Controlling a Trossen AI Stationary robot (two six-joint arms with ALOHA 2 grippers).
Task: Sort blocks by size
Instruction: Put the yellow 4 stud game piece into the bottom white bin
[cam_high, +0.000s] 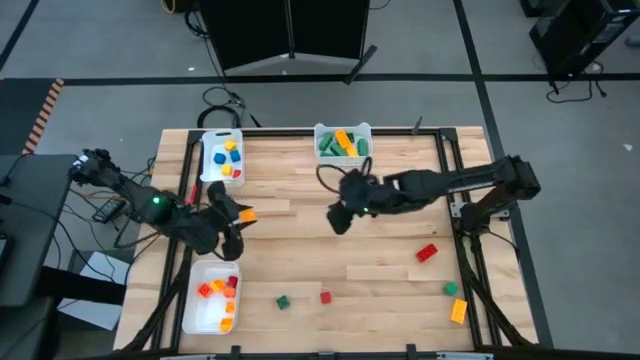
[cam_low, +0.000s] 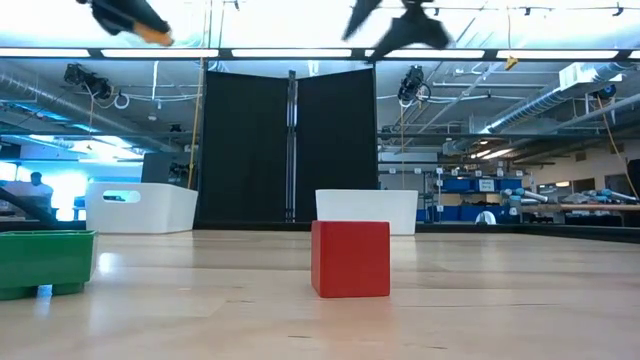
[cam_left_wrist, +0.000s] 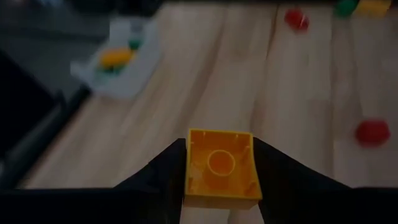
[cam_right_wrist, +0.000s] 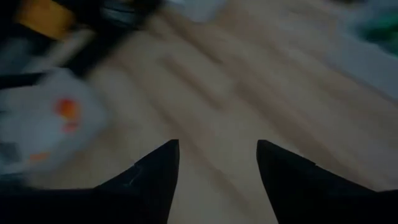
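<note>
Orange block (cam_left_wrist: 222, 167) is pinched between the left gripper's (cam_high: 238, 216) fingers, raised over the table's (cam_high: 380, 255) left side, approx. between two white trays. If the pinch is loosened early, the block could be dropped outside a tray. Right gripper (cam_right_wrist: 217, 163) is held spread and empty near mid-table, probably raised too; red block (cam_low: 350, 258) is left loose.

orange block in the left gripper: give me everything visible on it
The orange block is a small square brick of glossy plastic. The left wrist view shows its hollow underside, with thin walls and one round tube in the middle; its studs are out of sight. It is clamped between the left gripper's two dark fingers, one on each side wall, clear of the wooden table. From above it shows near the table's left side, between two white trays.
</note>
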